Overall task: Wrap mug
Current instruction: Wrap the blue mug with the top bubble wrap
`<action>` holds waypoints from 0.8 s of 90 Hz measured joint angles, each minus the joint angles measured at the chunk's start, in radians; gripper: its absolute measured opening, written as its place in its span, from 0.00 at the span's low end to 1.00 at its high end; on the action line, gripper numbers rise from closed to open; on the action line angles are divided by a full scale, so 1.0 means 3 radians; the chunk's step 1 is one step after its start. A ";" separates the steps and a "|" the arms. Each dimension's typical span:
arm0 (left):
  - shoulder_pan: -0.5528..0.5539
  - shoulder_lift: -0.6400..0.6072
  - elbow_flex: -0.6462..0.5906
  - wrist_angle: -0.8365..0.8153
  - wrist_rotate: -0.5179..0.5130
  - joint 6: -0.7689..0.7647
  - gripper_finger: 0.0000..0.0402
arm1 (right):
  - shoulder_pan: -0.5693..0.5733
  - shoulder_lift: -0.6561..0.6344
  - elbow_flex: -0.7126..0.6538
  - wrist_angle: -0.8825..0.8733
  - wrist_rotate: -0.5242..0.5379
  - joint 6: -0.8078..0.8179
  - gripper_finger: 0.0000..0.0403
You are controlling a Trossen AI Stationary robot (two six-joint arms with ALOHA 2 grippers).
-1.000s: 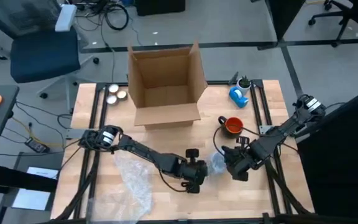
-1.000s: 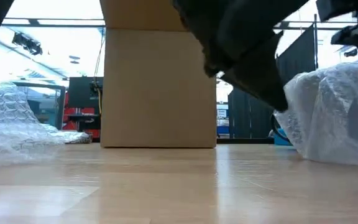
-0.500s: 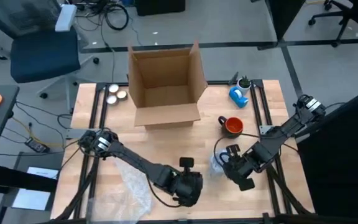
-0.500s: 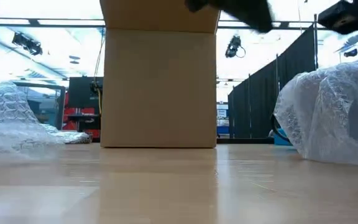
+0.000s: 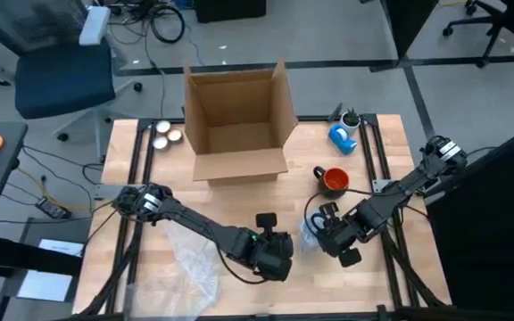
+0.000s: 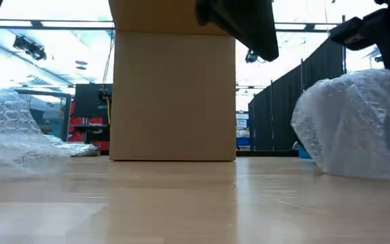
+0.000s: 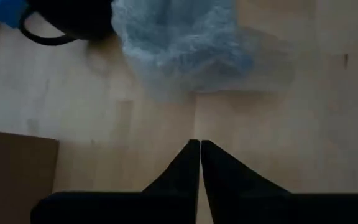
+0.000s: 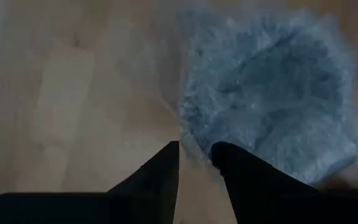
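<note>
Bundle of bubble wrap between left jaws, together, and right jaws, slightly apart.

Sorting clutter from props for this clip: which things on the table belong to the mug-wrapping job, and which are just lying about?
Job:
- bubble-wrapped bundle, between the two claws
- left claw, shut, empty
- right claw, slightly open beside the bundle
- loose bubble wrap sheet
- open cardboard box

Lying about:
- orange mug
- blue tape dispenser
- three small round tins

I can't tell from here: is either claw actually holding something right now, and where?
Neither. The left claw is shut on nothing above bare table; the right claw hangs slightly open beside the bubble-wrap bundle.
</note>
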 joint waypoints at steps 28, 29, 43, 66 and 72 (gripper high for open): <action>0.0032 0.0005 -0.0288 0.0376 0.0170 -0.0191 0.00 | -0.0084 0.0000 -0.0145 0.0239 -0.0087 -0.0260 0.25; 0.0031 0.0005 -0.0309 0.0420 0.0199 -0.0192 0.00 | -0.0093 0.0000 -0.0160 0.0258 -0.0099 -0.0259 0.26; 0.0028 0.0004 -0.0523 0.0801 0.0495 -0.0201 0.00 | -0.0206 -0.0005 -0.0372 0.0570 -0.0240 -0.0258 0.32; 0.0032 0.0004 -0.0627 0.0978 0.0492 -0.0254 0.00 | -0.0308 -0.0008 -0.0543 0.0904 -0.0302 -0.0332 0.42; 0.0031 0.0004 -0.0627 0.1023 0.0491 -0.0252 0.00 | -0.0317 -0.0007 -0.0546 0.0918 -0.0314 -0.0353 0.42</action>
